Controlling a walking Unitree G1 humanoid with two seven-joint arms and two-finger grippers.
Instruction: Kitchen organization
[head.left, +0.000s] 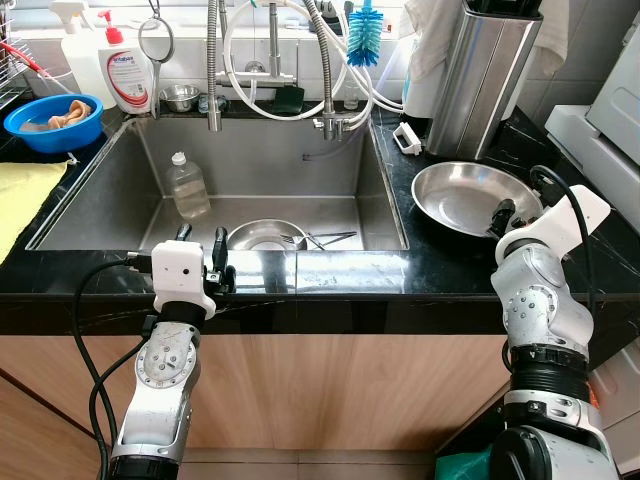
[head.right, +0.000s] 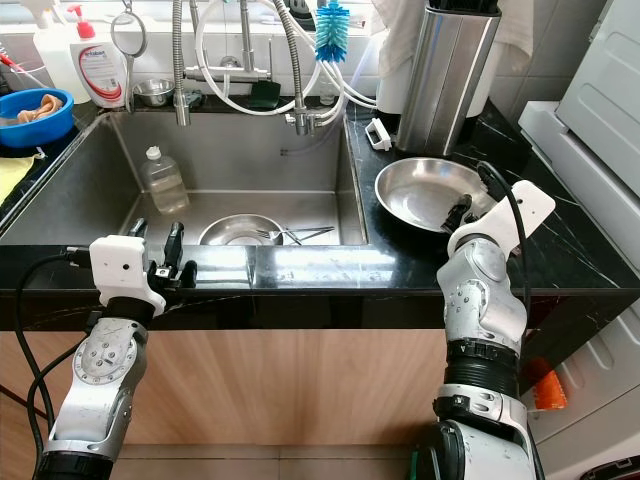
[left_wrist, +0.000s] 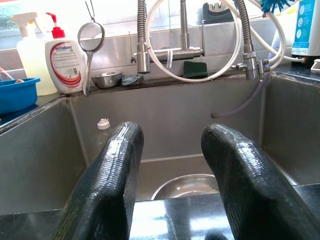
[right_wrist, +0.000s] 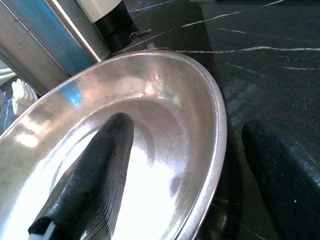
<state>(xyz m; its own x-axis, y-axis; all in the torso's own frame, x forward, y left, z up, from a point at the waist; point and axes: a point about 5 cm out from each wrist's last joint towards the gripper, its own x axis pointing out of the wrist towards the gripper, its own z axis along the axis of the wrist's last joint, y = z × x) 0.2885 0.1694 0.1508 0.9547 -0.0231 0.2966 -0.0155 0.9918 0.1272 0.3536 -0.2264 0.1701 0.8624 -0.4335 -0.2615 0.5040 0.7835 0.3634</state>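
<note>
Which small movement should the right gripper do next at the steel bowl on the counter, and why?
Probably close the right gripper on the steel bowl's rim. The wrist view shows one finger inside the bowl and the other outside, with the rim between them and the jaws open, so the grasp looks lined up but not yet made.

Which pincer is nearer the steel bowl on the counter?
Right. The right pincer straddles the steel bowl rim; the left pincer hovers at the sink's front edge.

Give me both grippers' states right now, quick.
Left gripper: open, empty, at the sink's front edge.
Right gripper: open, straddling the rim of the steel bowl on the counter, not yet closed on it.
</note>
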